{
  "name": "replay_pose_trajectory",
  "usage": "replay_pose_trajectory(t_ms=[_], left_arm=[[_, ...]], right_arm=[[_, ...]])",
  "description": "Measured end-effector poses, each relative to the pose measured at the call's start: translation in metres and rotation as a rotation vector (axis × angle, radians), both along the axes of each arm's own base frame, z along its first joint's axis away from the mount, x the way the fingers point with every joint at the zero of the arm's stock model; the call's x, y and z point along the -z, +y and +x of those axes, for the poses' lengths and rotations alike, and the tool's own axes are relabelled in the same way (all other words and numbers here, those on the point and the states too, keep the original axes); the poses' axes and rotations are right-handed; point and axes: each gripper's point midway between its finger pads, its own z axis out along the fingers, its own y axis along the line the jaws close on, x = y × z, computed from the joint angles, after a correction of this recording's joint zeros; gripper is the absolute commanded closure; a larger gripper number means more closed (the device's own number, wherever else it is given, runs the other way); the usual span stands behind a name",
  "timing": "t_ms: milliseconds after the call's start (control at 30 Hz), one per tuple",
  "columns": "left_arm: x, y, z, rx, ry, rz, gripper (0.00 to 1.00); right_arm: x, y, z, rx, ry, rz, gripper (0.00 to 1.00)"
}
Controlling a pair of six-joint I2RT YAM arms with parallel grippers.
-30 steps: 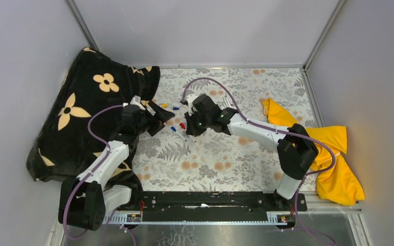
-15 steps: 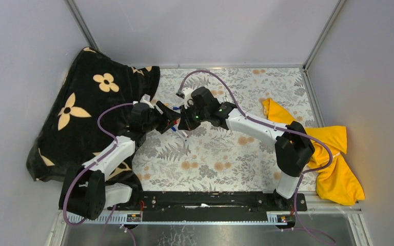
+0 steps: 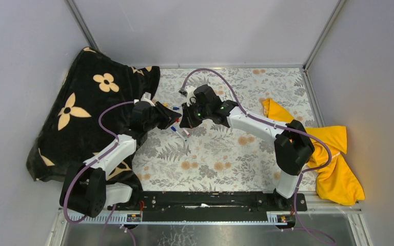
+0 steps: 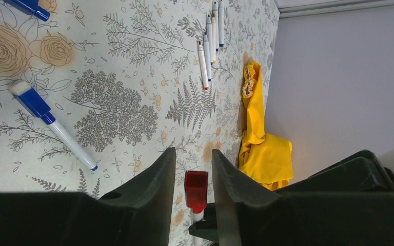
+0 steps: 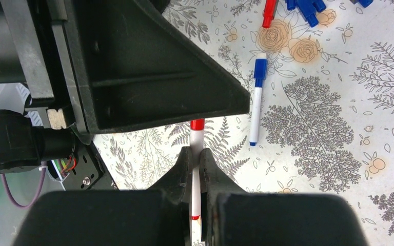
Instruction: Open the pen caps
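Above the flowery bench (image 3: 220,164), the right gripper (image 5: 195,154) squeezes a thin white pen (image 5: 197,141) – its small red plastic cap (image 4: 195,184) sits inside the left gripper (image 4: 193,154), whose jaws are narrow but not quite touching it. Looks like the cap-pulling step – next, the left gripper must pinch the cap and pull straight away

Left gripper (image 3: 176,117) has shifted slightly toward centre, still close beside the right gripper (image 3: 185,121). Its jaws, wide before, have narrowed around the red cap (image 4: 196,183), slim gaps showing either side. Right gripper has edged forward and left, bringing the pen (image 5: 197,139) with it.
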Motion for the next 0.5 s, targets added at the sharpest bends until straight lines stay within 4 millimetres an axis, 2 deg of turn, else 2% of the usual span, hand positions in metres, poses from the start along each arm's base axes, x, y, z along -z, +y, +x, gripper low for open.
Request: replay_pose_trajectory(t_ms=[333, 433, 500], left_arm=[[-0.001, -0.003, 0.0, 0.007, -0.005, -0.001, 0.6], [-0.004, -0.004, 0.001, 0.007, -0.011, -0.002, 0.61], [-0.005, -0.004, 0.001, 0.008, -0.014, -0.003, 0.65]], right_arm=[[-0.001, -0.005, 0.012, 0.026, 0.007, 0.019, 1.0], [0.003, -0.005, 0.012, 0.021, 0.019, 0.018, 1.0], [0.005, -0.005, 0.012, 0.021, 0.024, 0.015, 1.0]])
